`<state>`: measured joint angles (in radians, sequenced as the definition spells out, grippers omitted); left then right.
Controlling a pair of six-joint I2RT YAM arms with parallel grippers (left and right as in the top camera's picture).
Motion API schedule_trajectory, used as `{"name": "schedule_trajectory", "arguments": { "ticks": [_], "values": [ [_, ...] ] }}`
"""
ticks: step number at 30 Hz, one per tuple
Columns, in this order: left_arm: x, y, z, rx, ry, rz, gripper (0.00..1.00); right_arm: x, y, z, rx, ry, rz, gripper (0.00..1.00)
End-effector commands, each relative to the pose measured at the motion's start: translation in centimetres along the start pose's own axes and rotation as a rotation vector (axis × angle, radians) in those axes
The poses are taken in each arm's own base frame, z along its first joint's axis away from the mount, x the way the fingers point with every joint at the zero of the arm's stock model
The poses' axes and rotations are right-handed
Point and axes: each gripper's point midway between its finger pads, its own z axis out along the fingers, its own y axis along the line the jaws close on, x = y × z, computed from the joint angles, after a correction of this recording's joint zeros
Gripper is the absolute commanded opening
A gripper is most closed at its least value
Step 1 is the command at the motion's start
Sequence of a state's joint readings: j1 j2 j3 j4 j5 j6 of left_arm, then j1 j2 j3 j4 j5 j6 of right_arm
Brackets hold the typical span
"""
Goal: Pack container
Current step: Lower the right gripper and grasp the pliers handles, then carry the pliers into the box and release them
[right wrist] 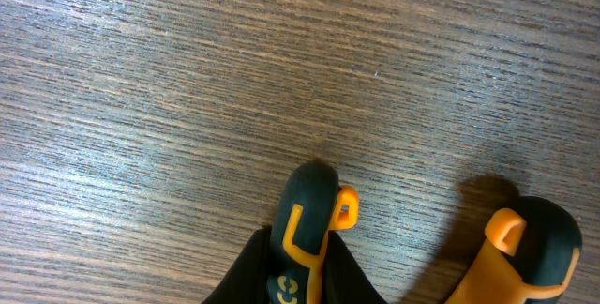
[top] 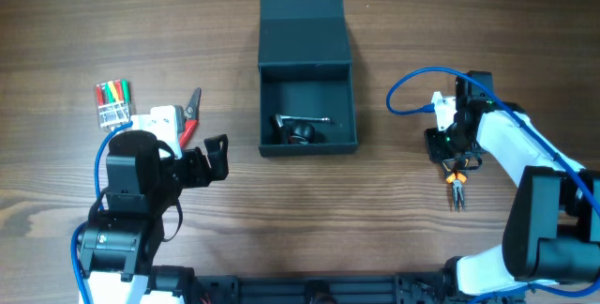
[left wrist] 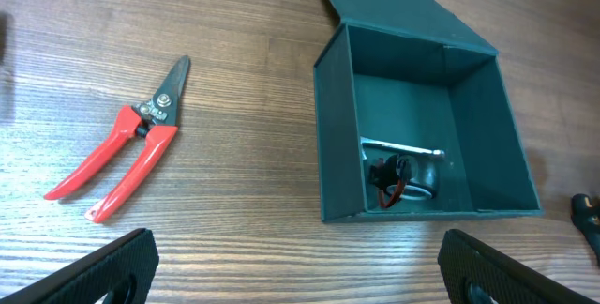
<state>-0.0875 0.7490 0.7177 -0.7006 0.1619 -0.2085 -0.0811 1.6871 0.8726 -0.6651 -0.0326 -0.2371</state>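
Observation:
The dark teal-grey container [top: 309, 148] stands open at the table's middle, its flap lid laid back; it also shows in the left wrist view [left wrist: 336, 154]. Inside lie a metal tool and a black part with red wire [left wrist: 401, 171]. My right gripper [top: 457, 161] is to the right of the container, shut on one handle of orange-and-black pliers [top: 456, 190]. The right wrist view shows the fingers [right wrist: 305, 268] clamping that handle [right wrist: 309, 210], with the other handle free at the right. My left gripper [top: 214, 159] is open and empty, left of the container, above bare wood [left wrist: 300, 266].
Red-handled snips [top: 190, 116] lie left of the container and also show in the left wrist view [left wrist: 122, 149]. A pack of coloured items [top: 112, 103] lies at the far left by the left arm.

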Motion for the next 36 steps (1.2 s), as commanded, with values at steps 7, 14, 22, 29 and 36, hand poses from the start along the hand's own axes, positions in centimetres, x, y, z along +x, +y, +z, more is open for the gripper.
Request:
{"name": "schedule_trajectory", "arguments": {
  "ticks": [7,14,22,29,36],
  "values": [
    [-0.9,-0.2,-0.6,0.002,-0.027,-0.008,1.0,-3.8,-0.3,-3.1,-0.009,-0.061,0.073,0.04],
    [-0.9,-0.2,-0.6,0.002,-0.027,-0.008,1.0,-8.8,-0.1,-12.9,0.012,-0.19,0.037,0.04],
    [-0.9,-0.2,-0.5,0.001,-0.026,-0.008,1.0,-13.6,10.0,-26.0,0.024,-0.427,-0.318,0.04],
    [-0.8,-0.2,-0.5,0.001,-0.023,-0.009,1.0,-12.2,22.9,-28.3,0.042,-0.535,-0.851,0.04],
    [-0.2,0.0,-0.5,-0.005,0.002,-0.013,1.0,-10.4,28.4,-22.7,0.016,-0.4,-1.064,0.04]
  ]
}}
